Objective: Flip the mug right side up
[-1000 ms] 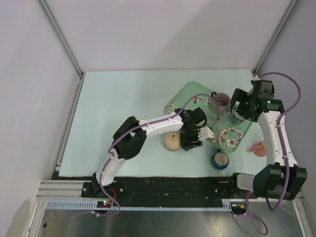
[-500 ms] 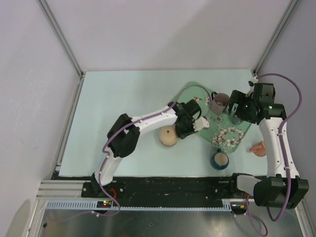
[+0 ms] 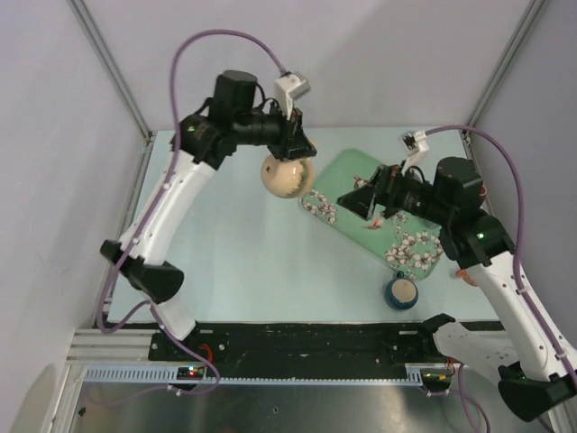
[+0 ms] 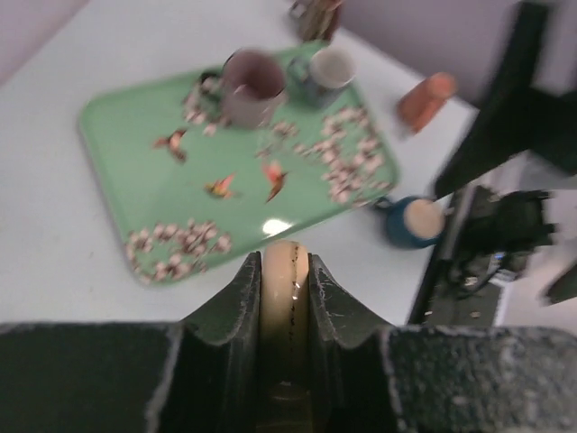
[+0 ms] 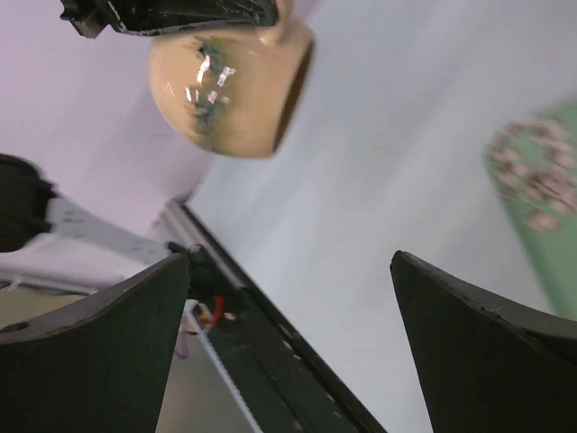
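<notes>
Top external, pale table [image 3: 216,234], lilac walls [image 3: 325,63], mug [image 3: 287,177] aloft

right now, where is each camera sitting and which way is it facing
top external: fixed above and behind the bases, looking down on the table; both arms show, the left holding the mug aloft.
left wrist: looks down past its own jaws, shut on the mug, onto the tray.
right wrist: faces sideways across the table at the mug; its own open jaws frame the bottom corners.
Shared: all three show the mug and tray.
</notes>
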### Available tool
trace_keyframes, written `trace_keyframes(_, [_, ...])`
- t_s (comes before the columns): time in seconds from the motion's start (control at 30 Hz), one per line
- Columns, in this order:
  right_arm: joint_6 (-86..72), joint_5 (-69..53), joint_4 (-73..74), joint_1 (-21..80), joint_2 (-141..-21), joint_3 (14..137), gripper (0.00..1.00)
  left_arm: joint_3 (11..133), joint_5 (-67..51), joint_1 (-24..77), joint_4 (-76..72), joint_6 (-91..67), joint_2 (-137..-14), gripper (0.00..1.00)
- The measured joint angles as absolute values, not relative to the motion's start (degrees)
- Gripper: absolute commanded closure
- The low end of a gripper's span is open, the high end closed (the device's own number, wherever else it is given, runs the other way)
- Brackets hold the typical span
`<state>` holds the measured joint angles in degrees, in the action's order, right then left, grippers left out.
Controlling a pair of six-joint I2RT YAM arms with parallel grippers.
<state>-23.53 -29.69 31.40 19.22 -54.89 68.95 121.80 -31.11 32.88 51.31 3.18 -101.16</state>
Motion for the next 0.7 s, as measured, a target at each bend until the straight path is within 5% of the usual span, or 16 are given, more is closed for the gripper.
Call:
trace_keyframes(0.33, [-43.0,-29.9,6.5,32.1,-64.2,68.3,0.02,128.2,-43.0,32.1,52.2,-3.2,-94.6,1.0])
trace_keyframes(0.6, [-55.0,-32.6,-9.8,35.1,-68.6,68.0,0.14,131.9,-44.8,32.0,51.9,-5.0,-97.5,1.0])
trace_keyframes(0.7, [-57.8,-33.5,-13.9,36.0,-69.8,68.0,0.26,133.4,-45.6,32.1,51.6,-5.8,-98.9,1.0])
